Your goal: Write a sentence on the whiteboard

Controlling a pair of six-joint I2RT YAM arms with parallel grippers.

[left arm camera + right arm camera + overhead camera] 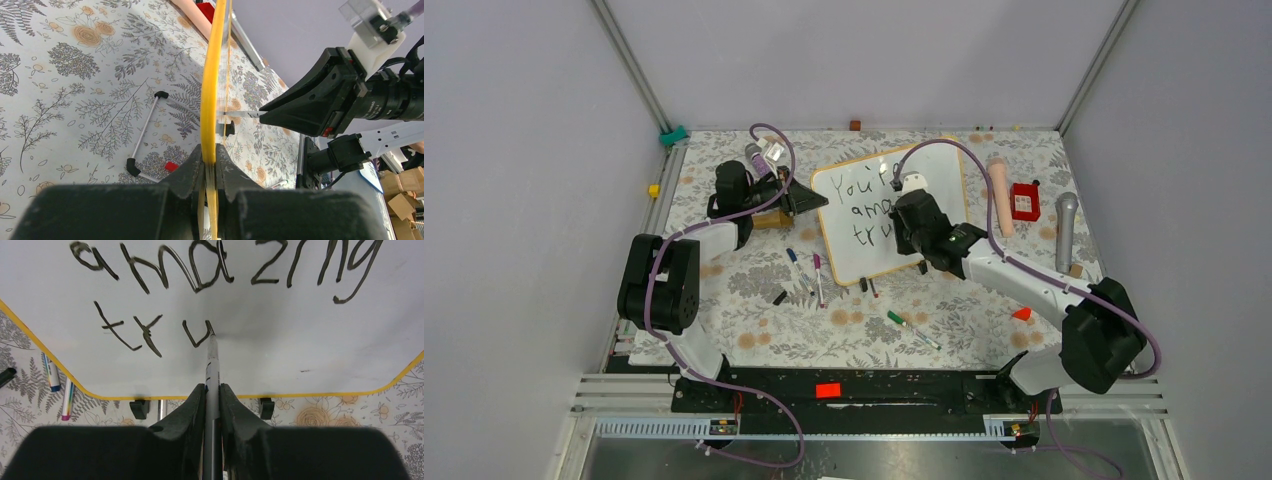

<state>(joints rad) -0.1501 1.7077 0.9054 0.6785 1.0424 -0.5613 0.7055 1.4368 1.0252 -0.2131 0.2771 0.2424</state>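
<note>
The whiteboard (848,245) stands tilted on the floral table, its yellow frame (212,75) seen edge-on in the left wrist view. My left gripper (212,156) is shut on that frame at the board's left edge (814,200). My right gripper (212,390) is shut on a grey marker (212,362) whose tip touches the board. The sentence (150,332) reads "amazing" with "tru" below it, and the tip rests at the end of the "u". From above, "You're" (856,187) is the top line, and the right gripper (916,218) hides the lines' right ends.
Blue and pink markers (808,273) lie in front of the board's left corner, a green one (912,330) nearer the bases. A peach cylinder (1000,195), red box (1025,200) and grey microphone (1065,230) lie to the right. The board's wire stand (145,131) rests behind it.
</note>
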